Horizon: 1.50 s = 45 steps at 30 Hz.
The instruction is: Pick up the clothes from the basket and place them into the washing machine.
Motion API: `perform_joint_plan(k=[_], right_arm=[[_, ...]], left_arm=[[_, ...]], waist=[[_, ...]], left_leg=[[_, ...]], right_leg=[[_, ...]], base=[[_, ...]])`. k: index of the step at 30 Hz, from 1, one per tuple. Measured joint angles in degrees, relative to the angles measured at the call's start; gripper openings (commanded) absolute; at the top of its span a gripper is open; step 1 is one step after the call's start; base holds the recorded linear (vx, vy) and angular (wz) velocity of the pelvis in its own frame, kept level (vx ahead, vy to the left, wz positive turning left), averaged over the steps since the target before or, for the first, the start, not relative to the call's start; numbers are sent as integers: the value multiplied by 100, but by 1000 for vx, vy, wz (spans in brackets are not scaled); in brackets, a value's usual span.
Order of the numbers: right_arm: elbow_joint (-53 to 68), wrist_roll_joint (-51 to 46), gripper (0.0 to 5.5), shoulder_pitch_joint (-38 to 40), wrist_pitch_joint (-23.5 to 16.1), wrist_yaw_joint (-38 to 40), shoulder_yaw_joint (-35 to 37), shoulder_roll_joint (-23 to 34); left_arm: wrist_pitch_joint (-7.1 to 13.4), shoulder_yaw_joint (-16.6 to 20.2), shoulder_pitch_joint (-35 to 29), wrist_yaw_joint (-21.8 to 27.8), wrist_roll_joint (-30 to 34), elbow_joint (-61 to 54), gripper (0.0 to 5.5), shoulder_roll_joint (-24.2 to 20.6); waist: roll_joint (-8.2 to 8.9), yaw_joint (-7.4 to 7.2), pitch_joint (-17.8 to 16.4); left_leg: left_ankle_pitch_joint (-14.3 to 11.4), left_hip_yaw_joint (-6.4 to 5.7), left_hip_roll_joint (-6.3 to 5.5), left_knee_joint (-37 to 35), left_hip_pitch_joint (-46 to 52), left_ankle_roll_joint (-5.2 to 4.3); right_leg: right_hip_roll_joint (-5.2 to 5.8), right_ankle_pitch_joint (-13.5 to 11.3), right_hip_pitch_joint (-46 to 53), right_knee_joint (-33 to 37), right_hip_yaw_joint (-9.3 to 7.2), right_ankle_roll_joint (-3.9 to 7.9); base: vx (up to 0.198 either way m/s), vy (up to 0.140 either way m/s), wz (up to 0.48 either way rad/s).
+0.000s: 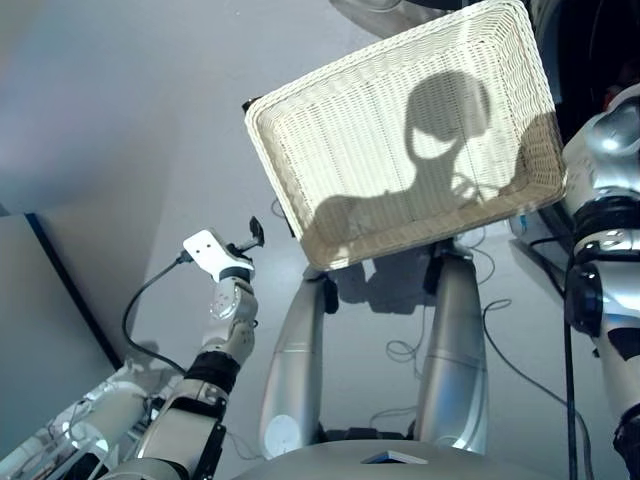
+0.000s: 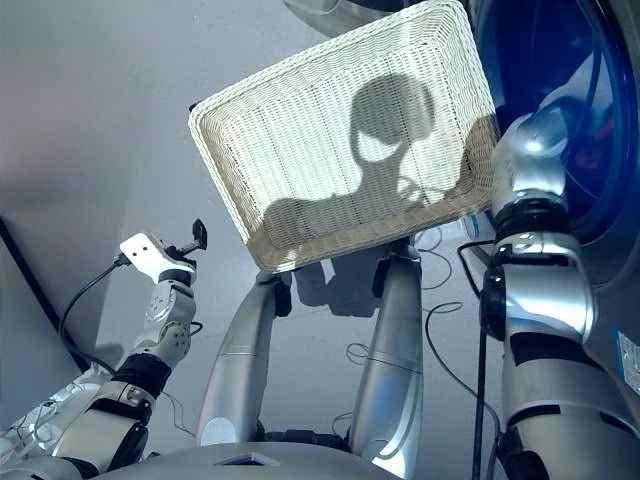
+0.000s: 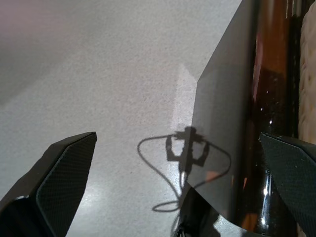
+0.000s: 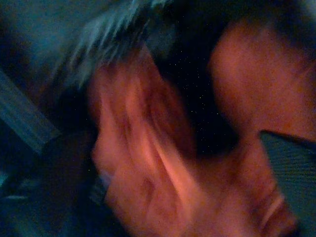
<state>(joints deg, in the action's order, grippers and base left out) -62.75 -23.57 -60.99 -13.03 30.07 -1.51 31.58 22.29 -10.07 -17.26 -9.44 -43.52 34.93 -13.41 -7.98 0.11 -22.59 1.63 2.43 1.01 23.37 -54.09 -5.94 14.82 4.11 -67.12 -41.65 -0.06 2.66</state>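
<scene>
**Basket bare, coral cloth at the right wrist**

The basket [image 2: 300, 150] sits tilted ahead of the robot, its cream wicker floor showing no garment in the head views. Just to its right stands the washing machine [image 2: 575, 120], its round dark opening glowing blue, and the right arm reaches up into that opening, so the right jaws [image 4: 197, 163] are out of sight from the head. The right wrist view is filled with coral-red cloth [image 4: 148, 173] close against the camera, with dark space around it; I cannot tell whether those jaws are clamped on it or apart. The left jaws [image 3: 177, 187] hang apart over the grey floor [image 3: 123, 74], holding nothing, just left of the basket and beside a dark glossy panel [image 3: 232, 123].
</scene>
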Motion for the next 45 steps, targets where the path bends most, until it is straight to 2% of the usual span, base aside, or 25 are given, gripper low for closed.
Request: perform_joint_plan(k=[4, 9, 12, 17, 20, 24, 28, 30, 31, 33, 38, 45], right_arm=[[74, -167, 550, 391, -42, -1054, -608, -328], [126, -302, 550, 782, -131, -1585, -710, -632], [153, -397, 550, 1313, -141, -1780, -694, -847], [146, -401, 550, 2306, -127, -2045, -705, -1273], [113, -371, 550, 2809, -121, -2208, -755, -1451], [5, -173, 550, 3687, -107, -2447, -903, -1741], [-279, 92, 550, 4322, -26, -2624, -964, -1820], [-430, 171, 550, 4601, 24, -2703, -948, -1825], [-536, 270, 550, 4742, 41, -2738, -939, -1832], [-634, 318, 550, 5027, 89, -2824, -934, -1850], [-856, 528, 550, 5481, 182, -2884, -738, -1840], [-890, 541, 550, 5687, 277, -2944, -694, -1843]], left_arm=[[-21, 54, 19, 247, -87, 50, 550, 1], [-27, 163, 46, 386, -75, 283, 550, 21], [-35, 258, 62, 473, -58, 629, 550, 128], [-104, 308, 88, 546, 207, 1287, 550, 183], [-157, 359, 99, 610, 504, 1731, 550, 293], [-267, 366, 332, 609, 1142, 2204, 550, 353], [-374, 377, 635, 625, 1616, 2605, 550, 356], [-405, 379, 837, 666, 1781, 2684, 550, 363], [-416, 382, 889, 682, 1886, 2760, 550, 363], [-454, 384, 1083, 707, 2019, 2832, 550, 367], [-521, 494, 1488, 729, 2220, 2965, 550, 414], [-575, 586, 1634, 771, 2468, 3179, 550, 464]], waist=[[18, 9, -9], [46, 5, -11], [202, -20, 15], [565, -92, 150], [634, -136, 174], [779, -155, 338], [898, -138, 547], [926, -139, 798], [916, -145, 815], [898, -138, 1071], [742, -145, 1479], [717, -145, 1792]], left_leg=[[0, -142, 28, -33, 223, -2], [-24, -168, 78, -225, 557, -38], [15, -192, 112, -447, 962, 10], [26, -244, 184, -742, 1601, -8], [25, -245, 206, -843, 2007, -9], [-10, -226, 236, -1140, 2741, 40], [-1, -199, 312, -1415, 3423, 45], [0, -194, 334, -1544, 3607, 48], [5, -171, 363, -1612, 3794, 52], [4, -86, 405, -1768, 4001, 53], [25, 56, 487, -2049, 4526, 80], [16, 66, 522, -2213, 4971, 74]], right_leg=[[16, 11, 343, 79, -176, -12], [24, 27, 758, 256, -313, -28], [6, 37, 1171, 430, -404, 26], [-40, 51, 1858, 693, -585, 22], [-40, 64, 2358, 879, -675, 45], [-59, 144, 3077, 1143, -748, 150], [-135, 145, 3796, 1437, -844, 171], [-154, 148, 3990, 1547, -886, 179], [-169, 144, 4191, 1624, -921, 185], [-202, 152, 4374, 1733, -929, 204], [-294, 114, 4885, 2066, -979, 252], [-335, 105, 5369, 2287, -1035, 286]], base=[[0, 0, 0], [0, 0, 0], [0, 0, 0], [0, 0, 0], [0, 0, 0], [13, 3, -13], [0, 0, 0], [0, 0, 0], [0, 0, 0], [0, 0, 0], [0, 0, 0], [24, 4, 7]])
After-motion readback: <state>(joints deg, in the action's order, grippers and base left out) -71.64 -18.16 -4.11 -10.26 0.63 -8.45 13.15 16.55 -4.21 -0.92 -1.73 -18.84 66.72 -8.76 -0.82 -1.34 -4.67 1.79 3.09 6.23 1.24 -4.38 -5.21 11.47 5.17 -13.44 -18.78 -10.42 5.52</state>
